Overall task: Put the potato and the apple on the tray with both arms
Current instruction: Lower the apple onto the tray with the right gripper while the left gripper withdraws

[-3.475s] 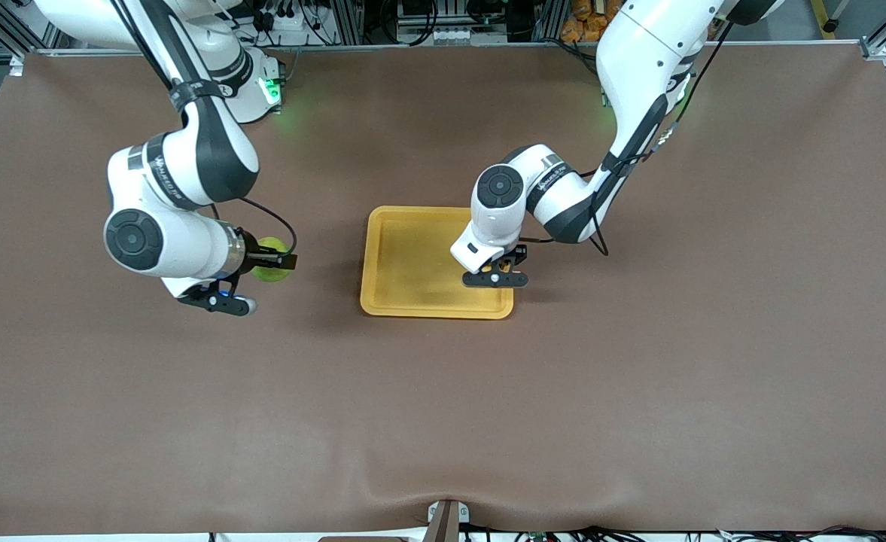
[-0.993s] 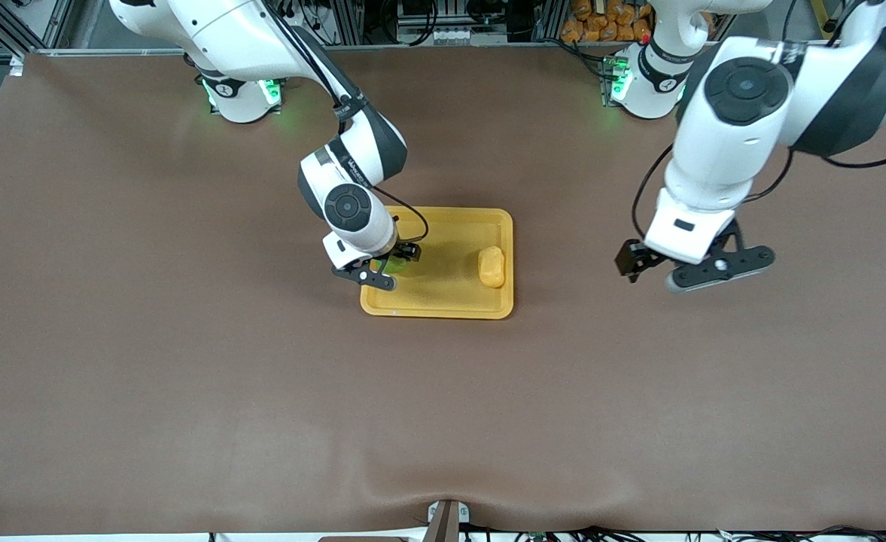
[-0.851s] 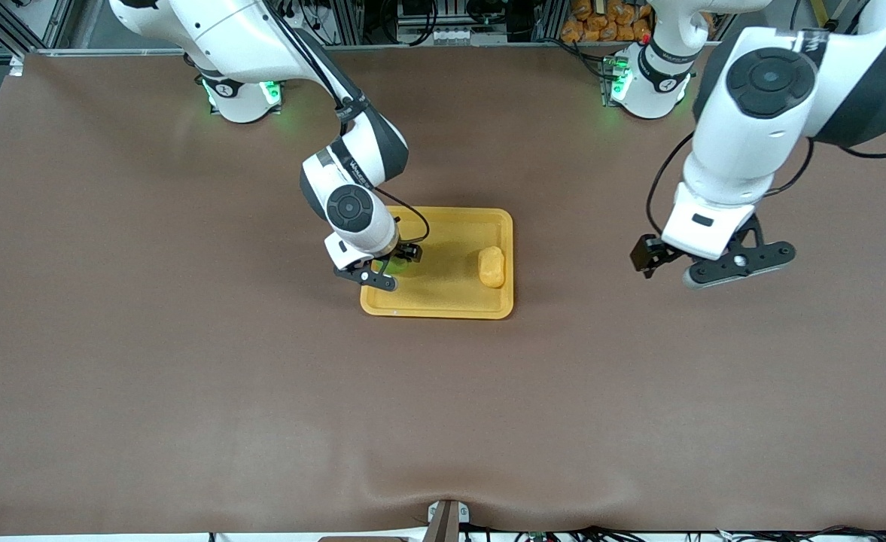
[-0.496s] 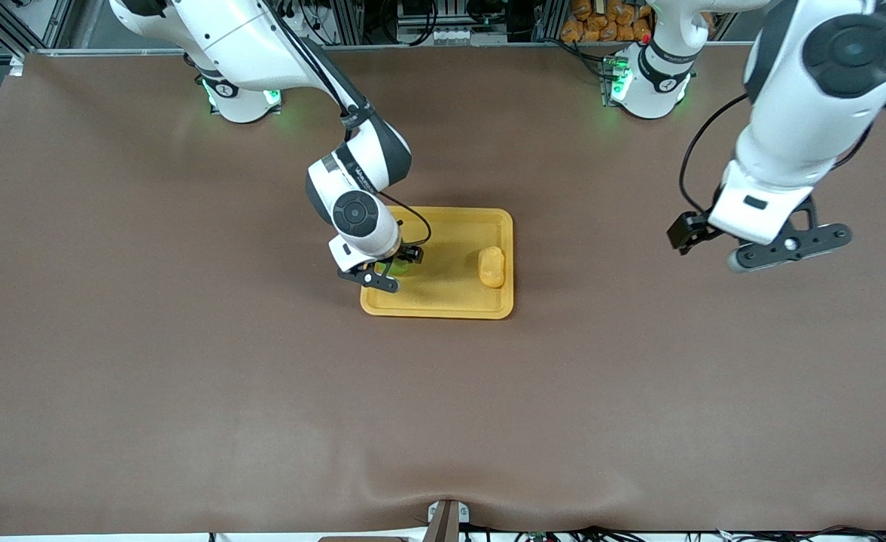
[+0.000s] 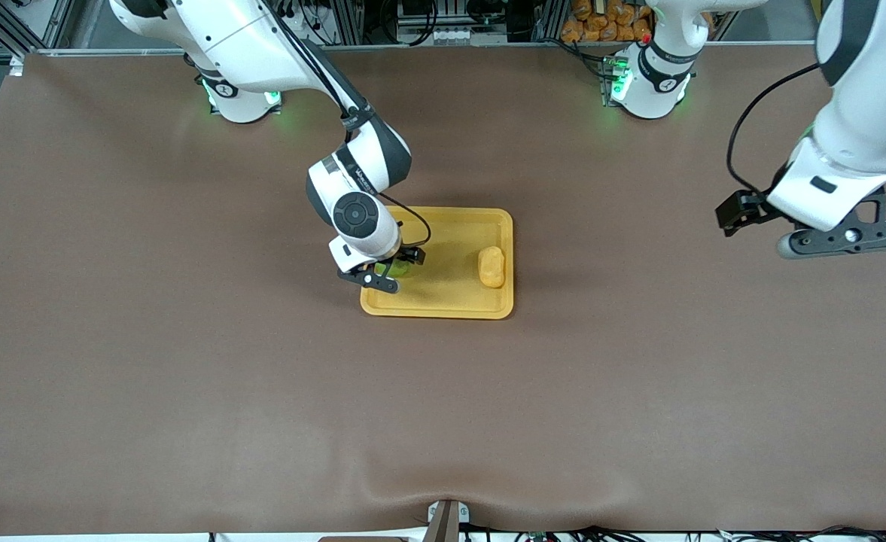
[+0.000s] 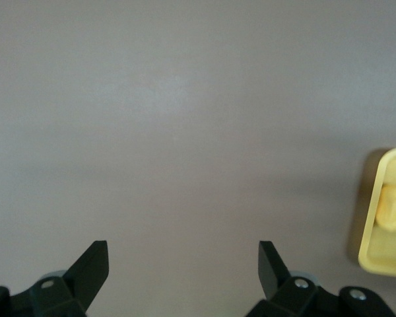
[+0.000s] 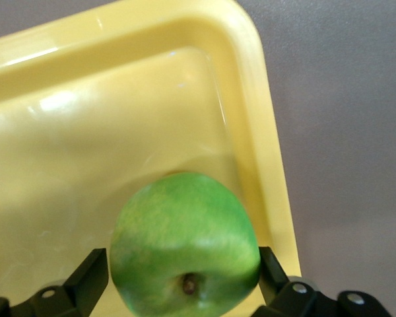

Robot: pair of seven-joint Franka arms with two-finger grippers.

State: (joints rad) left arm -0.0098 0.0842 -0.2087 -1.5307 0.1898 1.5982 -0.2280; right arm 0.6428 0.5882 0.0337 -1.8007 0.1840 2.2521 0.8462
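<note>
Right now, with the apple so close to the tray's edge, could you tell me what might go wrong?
The right pincer is opening around the apple over the tray, close to the rim at the right arm's end. Released here, the round apple might roll onto the rim or off onto the table. Rolling the other way, it could bump the potato lying in the tray near the other rim. The left pincer is open, away over the table, so it poses little risk.
</note>
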